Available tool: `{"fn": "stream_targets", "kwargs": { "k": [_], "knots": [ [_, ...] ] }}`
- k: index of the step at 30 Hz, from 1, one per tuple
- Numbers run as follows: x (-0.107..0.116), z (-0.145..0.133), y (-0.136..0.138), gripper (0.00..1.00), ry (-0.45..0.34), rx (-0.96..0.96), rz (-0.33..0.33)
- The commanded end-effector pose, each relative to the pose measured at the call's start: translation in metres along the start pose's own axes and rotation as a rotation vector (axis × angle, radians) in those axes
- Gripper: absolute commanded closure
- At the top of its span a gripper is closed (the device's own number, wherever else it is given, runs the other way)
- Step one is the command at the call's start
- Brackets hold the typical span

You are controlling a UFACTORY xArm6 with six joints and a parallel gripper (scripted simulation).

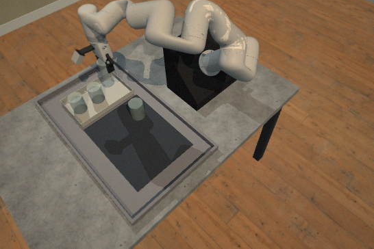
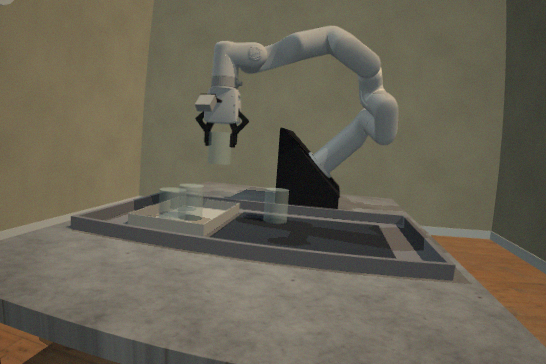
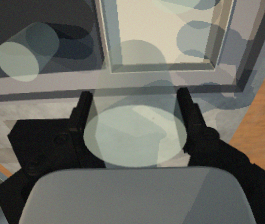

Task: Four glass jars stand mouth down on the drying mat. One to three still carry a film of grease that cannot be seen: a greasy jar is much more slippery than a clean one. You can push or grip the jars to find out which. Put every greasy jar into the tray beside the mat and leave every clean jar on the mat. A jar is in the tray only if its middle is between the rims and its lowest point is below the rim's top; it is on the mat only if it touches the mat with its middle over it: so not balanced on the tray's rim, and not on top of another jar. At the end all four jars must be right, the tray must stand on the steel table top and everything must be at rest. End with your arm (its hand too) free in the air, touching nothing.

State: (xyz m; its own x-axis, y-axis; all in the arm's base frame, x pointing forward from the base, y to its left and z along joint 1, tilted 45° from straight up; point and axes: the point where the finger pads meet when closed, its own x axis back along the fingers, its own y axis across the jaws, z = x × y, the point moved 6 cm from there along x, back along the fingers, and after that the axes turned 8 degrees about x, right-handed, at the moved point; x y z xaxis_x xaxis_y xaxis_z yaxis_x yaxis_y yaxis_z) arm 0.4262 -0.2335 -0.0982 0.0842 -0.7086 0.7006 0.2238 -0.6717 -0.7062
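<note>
Worktop (image 1: 38,180) (image 2: 210,284) (image 3: 30,107), one, grey and mottled: carrying the whole set. Arm (image 1: 161,13) (image 2: 310,44), one, pale, jointed: rising at the right and reaching left over the far side. Surround (image 1: 85,163) (image 2: 250,251) (image 3: 33,86), one, grey, low-rimmed: lying on the worktop and enclosing mat and tray. Pedestal (image 1: 192,96) (image 2: 300,186), one, black, wedge-shaped: standing beyond the surround and bearing the arm's foot. Mat (image 1: 137,160) (image 2: 345,239) (image 3: 43,12), one, dark, flat: lying to the right of the tray. Tray (image 1: 109,112) (image 2: 170,222) (image 3: 158,67), one, cream, shallow: resting inside the surround at the left.

Tool (image 1: 105,65) (image 2: 220,140) (image 3: 135,102), one, black-fingered: pointing down and holding a jar by its sides, the fingers standing well apart around it. Jars, four, clear greenish. Held jar (image 1: 103,68) (image 2: 219,151) (image 3: 135,137): hanging upright above the tray's far side, well clear of it. Left jar (image 1: 78,102) (image 2: 172,204): standing in the tray. Right jar (image 1: 95,93) (image 2: 192,199) (image 3: 183,4): standing in the tray beside it, slightly farther back. Mat jar (image 1: 136,109) (image 2: 276,205) (image 3: 28,52): standing upright on the mat's far left part, near the tray.
</note>
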Motion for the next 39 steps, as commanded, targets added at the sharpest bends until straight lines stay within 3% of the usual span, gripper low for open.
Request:
{"fn": "stream_targets", "kwargs": {
  "k": [1, 15, 23, 39],
  "knots": [
    [0.002, -0.006, 0.013, 1.0, 0.002, 0.0, -0.003],
    [0.002, -0.027, 0.047, 1.0, 0.002, 0.0, -0.003],
    [0.002, -0.027, 0.047, 1.0, 0.002, 0.0, -0.003],
    [-0.035, -0.027, 0.047, 1.0, 0.002, 0.0, -0.003]
  ]
}}
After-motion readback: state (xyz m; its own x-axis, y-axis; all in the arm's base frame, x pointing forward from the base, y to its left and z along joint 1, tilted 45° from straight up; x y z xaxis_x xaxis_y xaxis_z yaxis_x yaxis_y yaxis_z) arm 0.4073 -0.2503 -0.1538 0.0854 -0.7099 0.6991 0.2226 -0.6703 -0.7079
